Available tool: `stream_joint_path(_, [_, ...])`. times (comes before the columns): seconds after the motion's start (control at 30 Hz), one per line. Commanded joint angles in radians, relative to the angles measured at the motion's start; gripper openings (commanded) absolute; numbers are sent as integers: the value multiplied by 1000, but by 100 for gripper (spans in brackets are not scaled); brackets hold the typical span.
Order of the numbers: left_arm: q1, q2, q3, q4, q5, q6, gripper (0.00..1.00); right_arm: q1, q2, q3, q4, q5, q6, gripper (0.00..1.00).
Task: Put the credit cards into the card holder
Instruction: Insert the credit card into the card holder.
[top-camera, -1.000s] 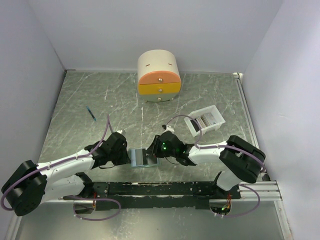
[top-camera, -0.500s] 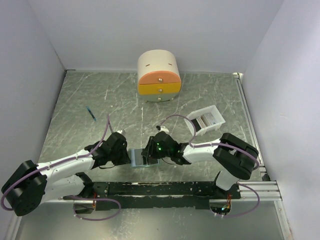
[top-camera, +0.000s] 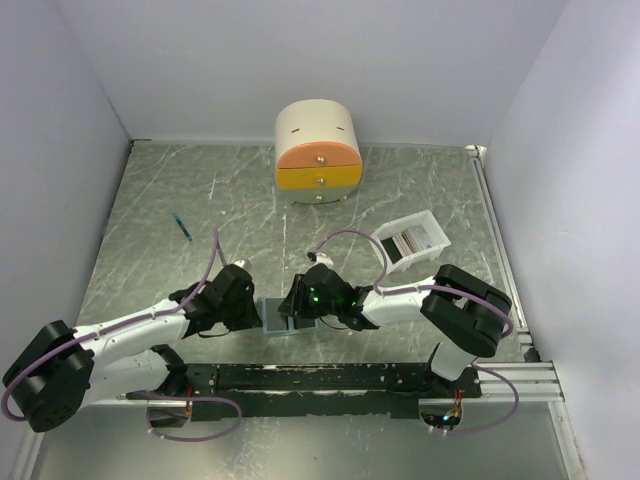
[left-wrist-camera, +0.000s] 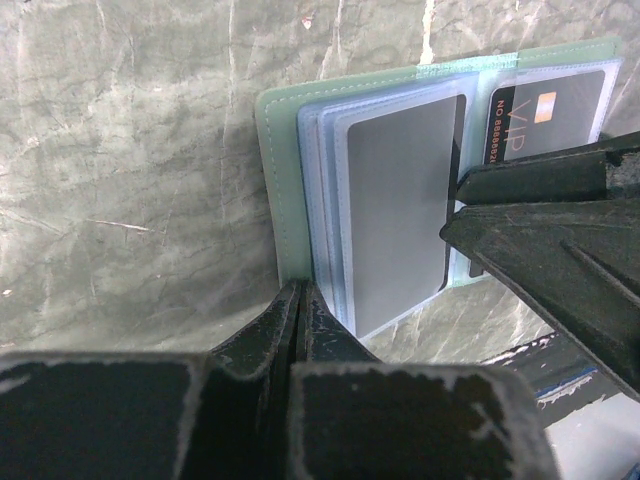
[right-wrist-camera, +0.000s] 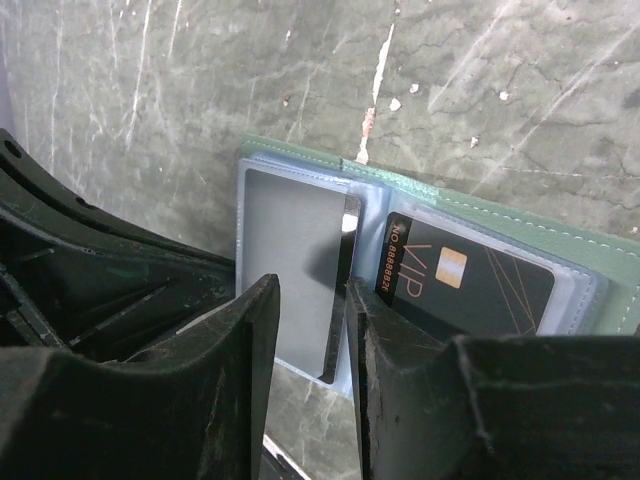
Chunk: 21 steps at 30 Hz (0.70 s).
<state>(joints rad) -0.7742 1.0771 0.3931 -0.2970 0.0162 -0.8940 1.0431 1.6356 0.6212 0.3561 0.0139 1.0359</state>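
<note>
On the left, the left gripper (left-wrist-camera: 300, 300) is closed tight, and its tips rest against the left edge of the green cover of the card holder (left-wrist-camera: 285, 180). We judge that it is there to keep the card holder from sliding on the table (top-camera: 150, 200) while the other arm works. Whether the thin cover is pinched between the tips or only pressed, we cannot tell.

The card holder lies open and flat at the near middle of the table, between the two grippers. Its left page has several pale blue pockets, one over another. The top one contains a grey card (left-wrist-camera: 400, 210), which looks almost fully in, with its right edge beside the fold. The right page contains a black card (left-wrist-camera: 545, 115) with gold print, fully seated.

The right gripper (right-wrist-camera: 312, 300) reaches in low over the fold. Its fingers stand partly apart, one on each side of the right edge of the grey card, and we do not see them clamp anything. We think this card is nearly done.

Further right and back, the white tray (top-camera: 440, 235) has more cards (top-camera: 405, 243) inside, so the task is not finished. The round drawer box (top-camera: 318, 150) at the back has its drawers closed.
</note>
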Motion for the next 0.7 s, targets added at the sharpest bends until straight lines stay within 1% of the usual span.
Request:
stream_joint_path(0.0, [-4,-6,-20,21,29,0,8,14,12,5,57,-10,4,33])
stream_joint_path(0.2, [-4,-21,-1,-4,19,1,8,15,-1,8,26,2,-15,33])
stream_joint_path(0.27, [-3,-29,9,-17,16,1,9,14,-19,10,-9,19,-27,32])
stream_joint_path(0.37, [-4,-48,30,-39,10,0,12,14,-51,14,-53,52,-50,29])
stream_joint_path(0.47, [-3,-68,47,-52,9,-3,16,15,-76,20,-80,67,-72,23])
stream_joint_path(0.57, [-3,-60,63,-61,-12,1,18,14,-92,38,-130,90,-99,22])
stream_joint_path(0.67, [-3,-42,72,-58,-4,4,18,14,-84,62,-150,73,-121,22])
